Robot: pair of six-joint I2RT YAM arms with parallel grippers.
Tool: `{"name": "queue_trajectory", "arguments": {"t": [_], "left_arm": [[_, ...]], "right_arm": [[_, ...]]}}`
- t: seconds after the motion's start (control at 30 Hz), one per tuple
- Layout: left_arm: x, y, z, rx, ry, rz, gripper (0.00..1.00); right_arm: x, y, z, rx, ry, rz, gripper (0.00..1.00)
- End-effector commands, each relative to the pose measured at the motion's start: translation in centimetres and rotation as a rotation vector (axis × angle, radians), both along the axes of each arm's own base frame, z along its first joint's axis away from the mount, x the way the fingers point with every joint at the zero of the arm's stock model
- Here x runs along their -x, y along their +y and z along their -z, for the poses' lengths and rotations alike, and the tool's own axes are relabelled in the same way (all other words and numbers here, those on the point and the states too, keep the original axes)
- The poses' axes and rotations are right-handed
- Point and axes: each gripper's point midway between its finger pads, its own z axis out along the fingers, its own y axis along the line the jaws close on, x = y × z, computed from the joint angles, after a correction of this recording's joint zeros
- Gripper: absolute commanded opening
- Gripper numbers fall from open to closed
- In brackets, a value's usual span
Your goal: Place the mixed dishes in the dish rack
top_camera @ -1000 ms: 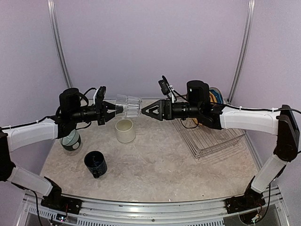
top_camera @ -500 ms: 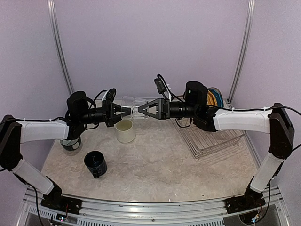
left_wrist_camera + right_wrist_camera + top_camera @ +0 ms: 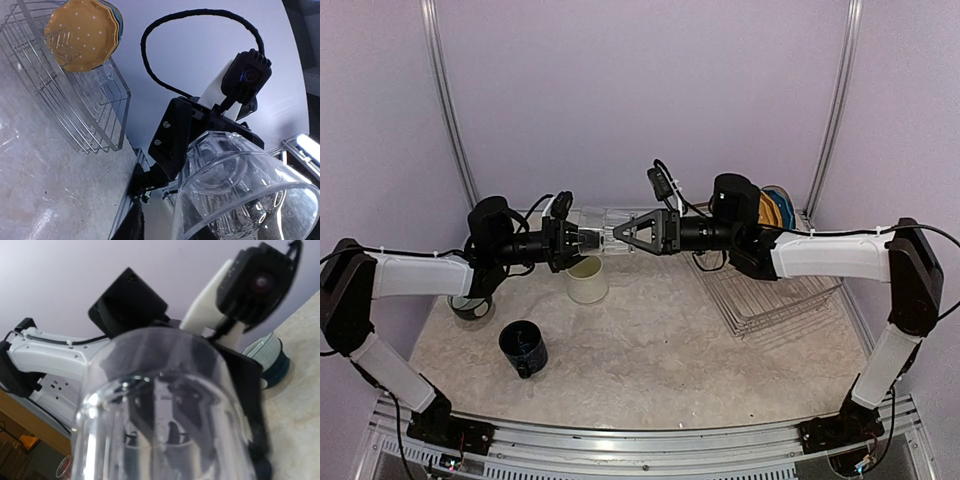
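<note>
**Mid-air handover of the clear glass (image 3: 598, 238) above the table (image 3: 650, 350).**
Top view: the right hand (image 3: 619, 232), apart a second before, now had its jaws about the glass's base, with the left hand (image 3: 577, 241) at its rim. Wrist views: the glass filled part of both, and neither grip could be told. The dish rack (image 3: 770, 300) awaited it.

clear glass (image 3: 160, 410) blurred, bottom cropped
</note>
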Motion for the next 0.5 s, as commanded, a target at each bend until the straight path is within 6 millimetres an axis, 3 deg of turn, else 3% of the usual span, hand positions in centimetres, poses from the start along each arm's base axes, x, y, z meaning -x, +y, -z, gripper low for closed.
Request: {"name": "queue_trajectory", "arguments": {"t": [0.0, 0.2, 0.33, 0.47], "left_arm": [[0.3, -0.6, 0.4, -0.004, 0.004, 0.036, 0.32], [-0.4, 0.2, 0.9, -0.039, 0.009, -0.011, 0.58], [-1.2, 1.6, 2.4, -0.13, 0.049, -0.093, 0.69], [-1.9, 2.8, 3.5, -0.306, -0.005, -0.21, 0.74]], "right_arm": [[0.0, -1.0, -2.1, -0.025, -0.062, 0.031, 0.0], [-2.7, -5.4, -1.5, 0.137, -0.083, 0.247, 0.0], [-4.8, -11.6, 0.2, 0.369, -0.078, 0.487, 0.0], [-5.6, -19.9, 2.8, 0.661, -0.026, 0.737, 0.0]]}}
